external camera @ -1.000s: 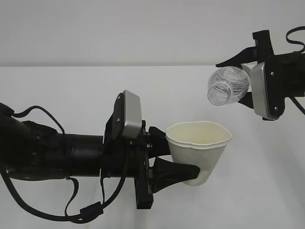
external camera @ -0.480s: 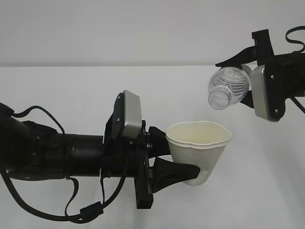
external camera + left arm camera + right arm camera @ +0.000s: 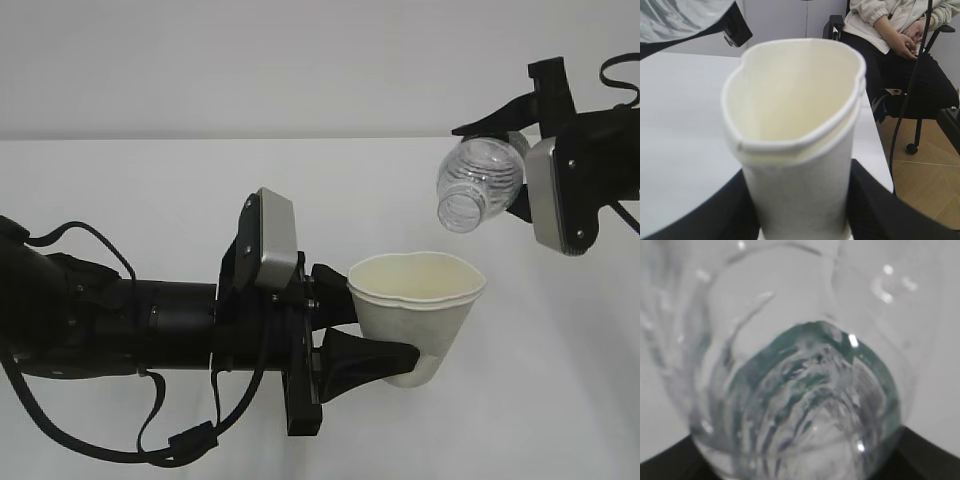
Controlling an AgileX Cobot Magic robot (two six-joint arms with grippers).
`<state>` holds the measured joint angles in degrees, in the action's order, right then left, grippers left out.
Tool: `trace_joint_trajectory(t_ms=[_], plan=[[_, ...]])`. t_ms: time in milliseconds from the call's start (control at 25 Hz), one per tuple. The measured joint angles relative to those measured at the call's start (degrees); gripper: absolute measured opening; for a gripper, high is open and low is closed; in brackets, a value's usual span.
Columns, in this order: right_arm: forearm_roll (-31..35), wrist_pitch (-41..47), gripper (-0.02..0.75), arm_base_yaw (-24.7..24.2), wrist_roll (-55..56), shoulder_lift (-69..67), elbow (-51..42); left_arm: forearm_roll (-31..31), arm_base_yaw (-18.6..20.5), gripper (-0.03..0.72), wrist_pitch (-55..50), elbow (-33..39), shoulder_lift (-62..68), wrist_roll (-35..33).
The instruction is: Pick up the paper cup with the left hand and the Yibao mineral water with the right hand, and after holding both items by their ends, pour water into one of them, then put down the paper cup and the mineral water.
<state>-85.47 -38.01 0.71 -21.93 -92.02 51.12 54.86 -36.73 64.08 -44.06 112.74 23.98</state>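
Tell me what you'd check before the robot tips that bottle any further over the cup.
1. Paper cup held by the left hand: ok, fingers on both sides of its lower part.
2. Cup upright, mouth up: ok, though the rim is squeezed out of round.
3. Yibao mineral water held by the right hand: ok, tilted, neck pointing down and toward the camera.
4. Cap off: ok, the neck looks open.
5. Neck above the cup's mouth: cannot tell; in the exterior view it sits over the cup's right edge, depth unclear.
6. Water flowing: cannot tell, no stream visible.
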Motion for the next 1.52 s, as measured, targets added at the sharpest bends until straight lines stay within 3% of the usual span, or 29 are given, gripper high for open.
trace_joint_trajectory(t_ms=[1520], plan=[[3.60, -1.94, 0.489, 0.00, -7.45, 0.00, 0.00, -0.45, 0.00, 0.354, 0.95, 0.00, 0.00, 0.00]])
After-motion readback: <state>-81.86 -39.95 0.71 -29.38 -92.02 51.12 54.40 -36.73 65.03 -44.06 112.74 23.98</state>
